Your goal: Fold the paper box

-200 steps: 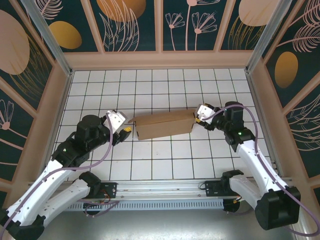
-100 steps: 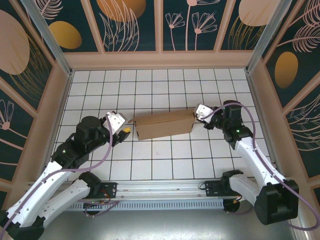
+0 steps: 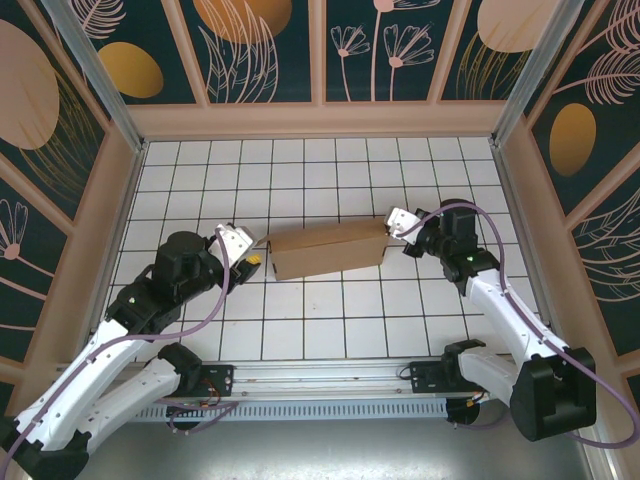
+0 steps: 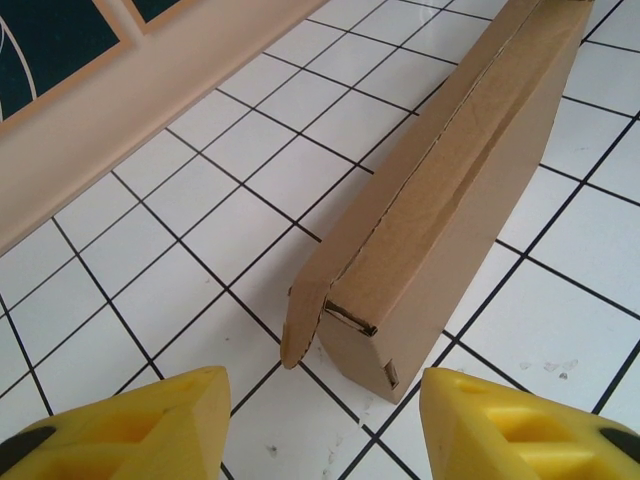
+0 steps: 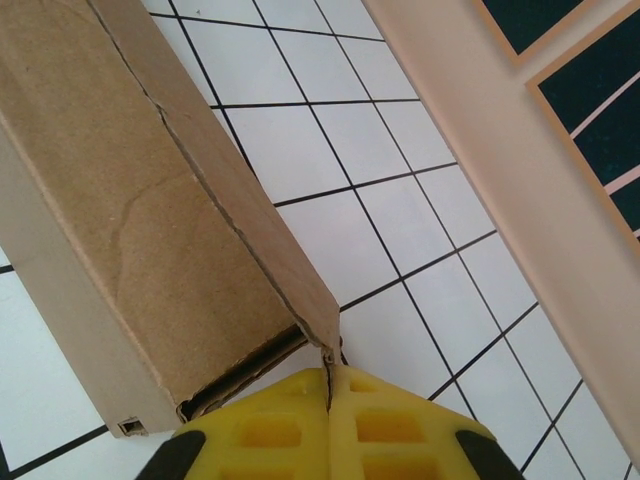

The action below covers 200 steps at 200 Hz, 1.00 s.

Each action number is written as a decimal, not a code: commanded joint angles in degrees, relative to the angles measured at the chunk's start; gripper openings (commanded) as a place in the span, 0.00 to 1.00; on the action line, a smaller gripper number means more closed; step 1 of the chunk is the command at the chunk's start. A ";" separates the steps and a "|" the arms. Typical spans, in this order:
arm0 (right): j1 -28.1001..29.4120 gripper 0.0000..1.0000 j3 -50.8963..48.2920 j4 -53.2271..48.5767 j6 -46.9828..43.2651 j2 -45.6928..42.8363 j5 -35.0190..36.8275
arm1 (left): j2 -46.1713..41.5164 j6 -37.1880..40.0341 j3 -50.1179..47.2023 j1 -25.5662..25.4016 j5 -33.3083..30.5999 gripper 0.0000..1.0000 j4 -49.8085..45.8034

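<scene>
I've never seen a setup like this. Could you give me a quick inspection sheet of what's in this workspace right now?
Surface: white tiled table with black grid lines.
Job's things: paper box, plain brown, lying mid-table; a flap stands out at its left end.
Clutter: nothing seen.
Grippers: left gripper jaws open, just short of the box's left end; right gripper jaws shut, seemingly pinching the corner of the right end flap.
Cables: purple cables loop along both arms, off the box.
Surroundings: walls of dark panels with leaf patterns; metal rail at the near edge.
</scene>
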 commanded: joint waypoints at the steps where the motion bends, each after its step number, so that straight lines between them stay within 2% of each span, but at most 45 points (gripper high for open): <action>1: 0.55 0.02 -0.23 1.68 0.61 0.36 0.77 | 0.43 1.17 0.04 -0.19 -0.86 0.51 -0.05; 49: 0.97 0.00 -0.14 1.01 0.85 0.07 0.77 | 2.59 6.48 2.51 -0.19 0.49 0.46 -5.34; 88: 1.17 0.00 -0.32 0.86 1.13 -0.10 1.03 | 4.67 12.13 2.91 -0.90 -3.47 0.48 -8.20; 139: 1.51 0.00 -0.53 1.16 1.55 -0.19 1.08 | 6.93 11.98 -0.29 -1.03 -4.96 0.48 2.05; 157: 1.63 0.00 -0.58 1.24 1.64 -0.25 1.21 | 7.93 11.65 -1.78 -1.11 -6.24 0.45 6.34; 200: 1.72 0.00 -0.74 0.85 1.55 -0.66 1.43 | 10.48 9.87 -4.13 -1.03 -4.37 0.39 10.82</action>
